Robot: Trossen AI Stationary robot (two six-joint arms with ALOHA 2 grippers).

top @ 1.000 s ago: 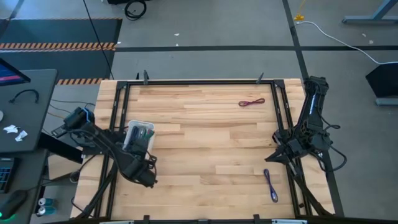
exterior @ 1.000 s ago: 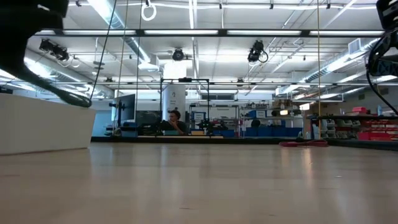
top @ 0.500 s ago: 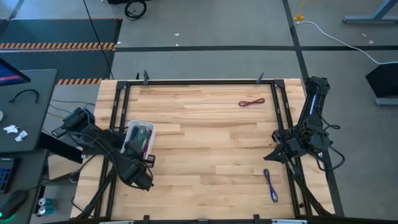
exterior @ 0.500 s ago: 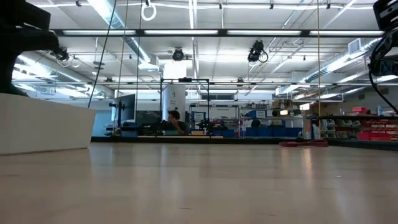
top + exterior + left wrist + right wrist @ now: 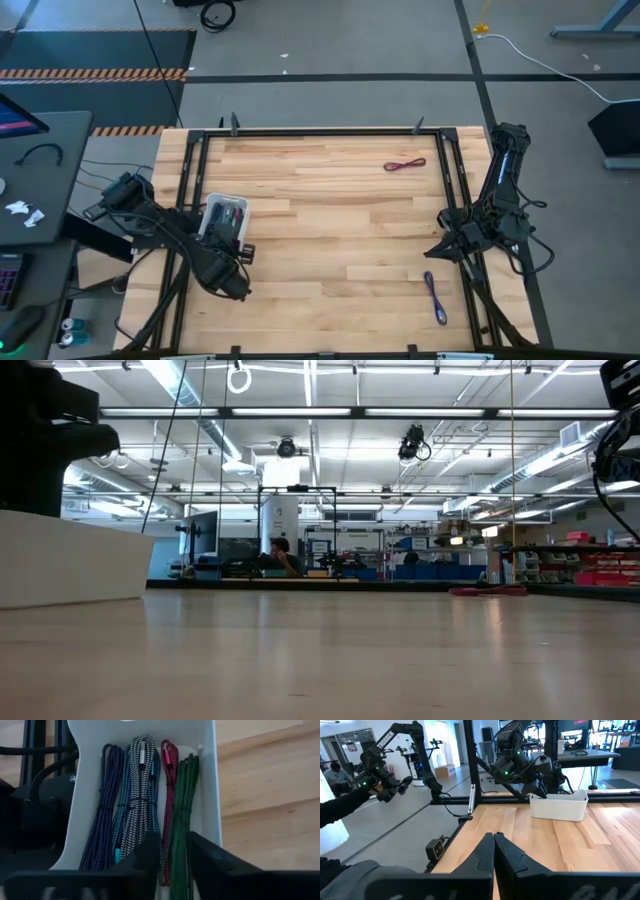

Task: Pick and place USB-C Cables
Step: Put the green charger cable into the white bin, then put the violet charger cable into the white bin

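Since a moment ago, the left gripper (image 5: 170, 851) has come down lower over the white tray (image 5: 212, 790), fingers spread above the cables inside (image 5: 137, 800). Right gripper (image 5: 494, 845) is pressed together at 3 o'clock. Purple cable (image 5: 434, 297) lies at 5 o'clock, maroon cable (image 5: 404, 165) at 1 o'clock. The writing 'TROSSEN' is readable on an arm.

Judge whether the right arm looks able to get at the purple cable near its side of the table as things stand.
Probably yes: the purple cable lies alone on bare table just beside the right gripper, with nothing between them. The fingers are shut and would need opening.

Left hand (image 5: 167, 851) parted; right hand (image 5: 493, 836) closed.
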